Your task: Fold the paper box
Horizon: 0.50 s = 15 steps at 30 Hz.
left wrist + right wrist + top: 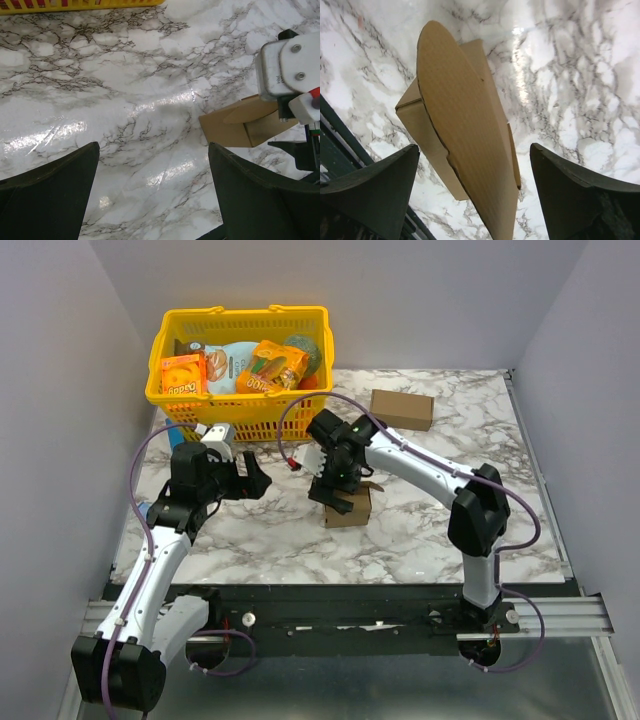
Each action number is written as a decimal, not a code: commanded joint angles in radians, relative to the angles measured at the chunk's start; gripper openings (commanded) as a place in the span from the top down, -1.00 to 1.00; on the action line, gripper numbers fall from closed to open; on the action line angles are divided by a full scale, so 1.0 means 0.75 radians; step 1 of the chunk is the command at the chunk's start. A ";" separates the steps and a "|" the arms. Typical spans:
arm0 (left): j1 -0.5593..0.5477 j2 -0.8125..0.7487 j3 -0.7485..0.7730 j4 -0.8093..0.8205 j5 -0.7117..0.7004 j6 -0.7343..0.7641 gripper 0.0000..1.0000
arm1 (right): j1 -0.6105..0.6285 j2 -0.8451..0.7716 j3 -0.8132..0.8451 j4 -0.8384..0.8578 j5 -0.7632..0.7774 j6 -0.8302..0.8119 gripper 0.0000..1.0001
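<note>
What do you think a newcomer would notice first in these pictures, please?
The bright yellow basket at the far left of the table, full of colourful snack packs. Then the small brown paper box mid-table, one rounded flap raised, with the right end effector poised open just above it.

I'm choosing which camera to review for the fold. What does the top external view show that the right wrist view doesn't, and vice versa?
Only top external: the yellow basket of snacks, a longer brown carton, and the left arm. Only right wrist: the paper box's rounded flap sticking up between the right gripper's open jaws. Both: the box on the marble table.
</note>
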 commanded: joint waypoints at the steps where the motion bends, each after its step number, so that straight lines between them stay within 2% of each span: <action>1: 0.006 -0.036 -0.017 0.062 0.128 0.040 -0.97 | -0.006 -0.166 0.056 0.155 0.102 0.036 -0.99; 7: -0.032 -0.036 -0.020 0.095 0.174 0.085 -0.97 | -0.026 -0.387 -0.081 0.461 0.249 0.175 -1.00; 10: -0.141 -0.052 -0.011 0.105 0.118 0.152 -0.92 | -0.097 -0.567 -0.246 0.639 0.201 0.344 -1.00; 11: -0.224 -0.052 -0.005 0.103 0.059 0.171 -0.91 | -0.120 -0.628 -0.318 0.747 0.130 0.424 -1.00; 15: -0.396 -0.030 0.034 0.099 -0.019 0.269 -0.90 | -0.255 -0.841 -0.592 0.897 0.018 0.545 -0.97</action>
